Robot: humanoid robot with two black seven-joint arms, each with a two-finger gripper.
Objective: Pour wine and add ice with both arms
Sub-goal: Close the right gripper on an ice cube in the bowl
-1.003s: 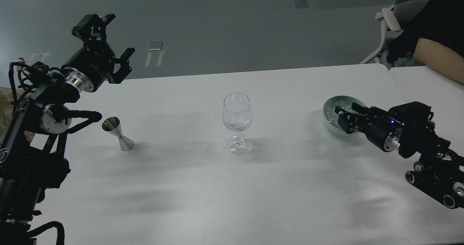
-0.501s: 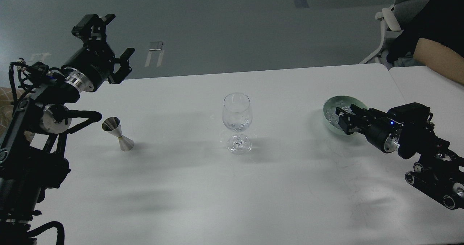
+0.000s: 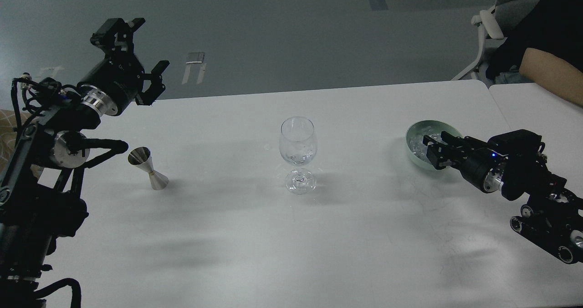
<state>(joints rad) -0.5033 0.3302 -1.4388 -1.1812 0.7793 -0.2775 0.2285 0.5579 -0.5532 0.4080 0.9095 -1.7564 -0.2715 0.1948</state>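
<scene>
A clear stemmed wine glass (image 3: 298, 148) stands upright at the table's middle, with a small glassy glint low in its bowl. A pale green bowl (image 3: 436, 125) at the right holds a heap of clear ice (image 3: 415, 143). My right gripper (image 3: 432, 147) reaches into the bowl from the right, down among the ice; its dark fingers are partly open. My left gripper (image 3: 146, 44) is open and empty, raised high at the table's far left edge. A steel jigger (image 3: 148, 167) stands on the table below it.
The white table (image 3: 291, 244) has a second table (image 3: 533, 103) butted against its right side. A person's arm (image 3: 549, 73) and a chair (image 3: 489, 23) are at the far right. Grey floor lies beyond the far edge.
My right gripper has barely moved in the bowl. The left arm, glass and jigger have not moved.
</scene>
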